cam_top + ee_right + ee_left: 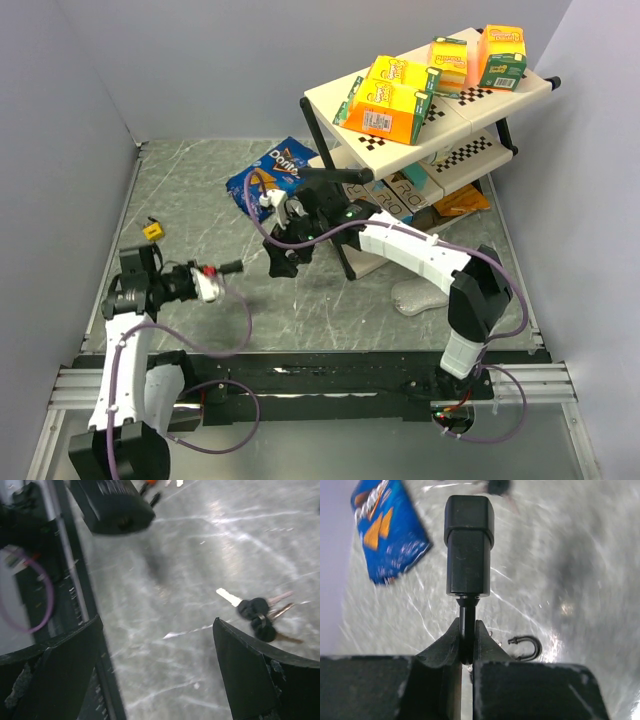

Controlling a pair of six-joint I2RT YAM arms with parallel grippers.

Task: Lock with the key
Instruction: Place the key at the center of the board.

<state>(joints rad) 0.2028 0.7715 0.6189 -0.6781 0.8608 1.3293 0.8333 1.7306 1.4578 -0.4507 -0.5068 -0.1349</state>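
One step done: left gripper [467,630] clamps padlock [469,545]. Keys [256,614] on table [200,555] below right gripper [157,625], jaws apart; pickup, insertion, turn remain.

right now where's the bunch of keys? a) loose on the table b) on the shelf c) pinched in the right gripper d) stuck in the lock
a: in the right wrist view the keys lie on the table beyond the open, empty right gripper, apart from the lock.
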